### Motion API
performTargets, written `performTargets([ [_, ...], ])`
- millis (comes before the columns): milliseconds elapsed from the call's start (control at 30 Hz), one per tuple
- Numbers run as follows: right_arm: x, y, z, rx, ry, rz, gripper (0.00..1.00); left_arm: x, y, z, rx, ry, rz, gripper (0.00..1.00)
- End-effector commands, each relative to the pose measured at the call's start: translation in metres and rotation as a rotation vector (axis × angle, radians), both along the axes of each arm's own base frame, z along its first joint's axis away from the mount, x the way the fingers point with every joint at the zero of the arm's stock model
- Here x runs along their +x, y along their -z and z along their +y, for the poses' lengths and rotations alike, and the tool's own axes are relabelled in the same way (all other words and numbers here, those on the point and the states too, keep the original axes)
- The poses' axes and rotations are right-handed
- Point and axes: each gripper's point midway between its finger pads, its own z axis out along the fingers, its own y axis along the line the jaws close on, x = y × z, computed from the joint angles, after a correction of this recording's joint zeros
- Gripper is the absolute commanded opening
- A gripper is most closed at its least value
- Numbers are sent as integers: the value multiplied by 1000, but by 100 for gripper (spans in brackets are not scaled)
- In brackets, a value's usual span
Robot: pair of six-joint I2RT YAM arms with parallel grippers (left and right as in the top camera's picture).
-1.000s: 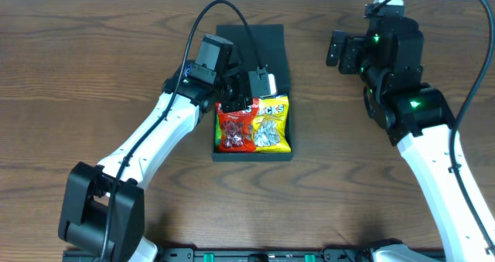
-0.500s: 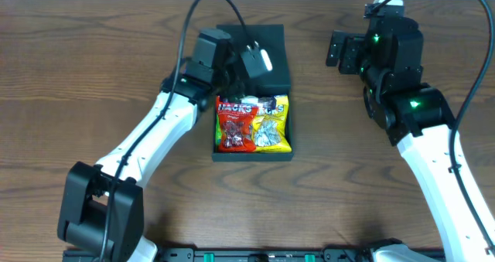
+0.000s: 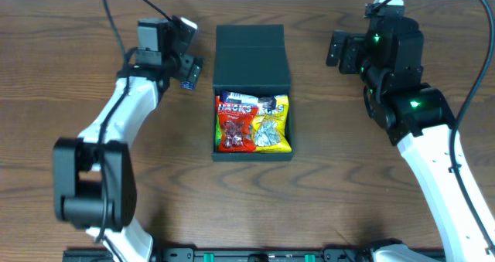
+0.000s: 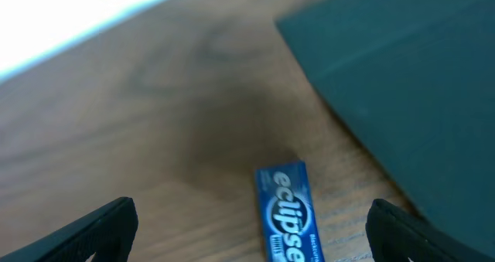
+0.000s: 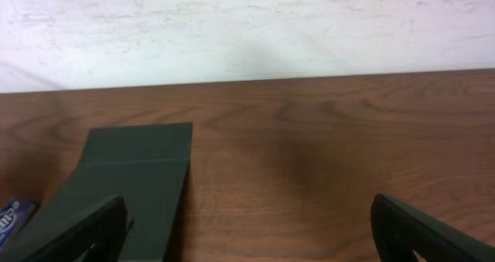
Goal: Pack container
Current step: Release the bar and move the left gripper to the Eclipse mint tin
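Brown wood tabletop [image 3: 69, 131], two arms, jaws wide

Closest to the robot's base, the open half of the dark teal container [image 3: 251, 61] holds a red snack packet [image 3: 234, 129] and a yellow snack packet [image 3: 272, 129]. They lie side by side and touching, the red one on the left gripper's side. Beyond them the container's flap lid lies back flat on the tabletop, between the two grippers.

The left gripper [image 4: 254, 216] hangs just off the lid's edge, fingers spread wide and holding nothing. In its wrist view a blue Eclipse gum pack [image 4: 287, 213] lies flat on the wood below and between the fingertips. The pack is just beside the lid and touches neither finger, as far as shows.

The right gripper [image 5: 249, 235] is well off to the lid's other side, also spread wide and empty. Bare wood lies under it, and the lid shows ahead at one side of its view. Farthest back, a white wall [image 5: 247, 30] rises behind the tabletop's edge.
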Motion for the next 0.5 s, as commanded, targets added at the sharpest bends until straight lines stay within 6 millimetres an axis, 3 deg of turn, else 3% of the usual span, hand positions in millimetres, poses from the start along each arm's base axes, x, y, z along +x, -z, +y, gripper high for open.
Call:
performTargets([
  [0,-2,-6,-4,-13,5,-14,99,8,21,-3,-35,-29,34,95],
  [367,-8,3,-3,-17,-6,30,99,8,71,-2,-90,-123,126,100],
  [467,-8,3,-3,-17,-6,30,99,8,73,-2,-89,-127,130,100],
])
